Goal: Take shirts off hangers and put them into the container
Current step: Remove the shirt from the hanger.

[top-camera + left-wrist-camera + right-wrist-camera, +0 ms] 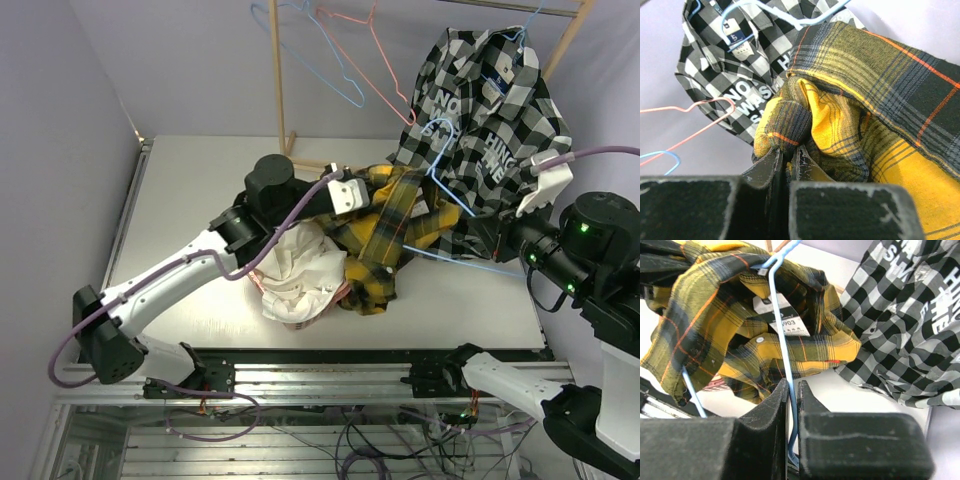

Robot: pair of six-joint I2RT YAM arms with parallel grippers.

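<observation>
My left gripper point(352, 196) point(786, 152) is shut on a fold of the yellow-and-black plaid shirt point(395, 230) point(880, 100), held up above the table's middle. A light blue hanger point(470, 262) point(781, 330) still runs through that shirt point(715, 305), and my right gripper point(503, 237) point(792, 387) is shut on its wire. A white shirt point(300, 270) is heaped over the container point(715, 383), of which only a pink strip shows. The black-and-white checked shirt point(490, 110) point(740, 75) point(905, 325) hangs on its hanger at the back right.
Two bare hangers, one light blue point(320, 50) and one pink-red point(372, 50) point(700, 107), hang from the rack. Wooden rack poles point(282, 80) stand at the back. The table's front edge point(380, 352) lies just beyond the arm bases.
</observation>
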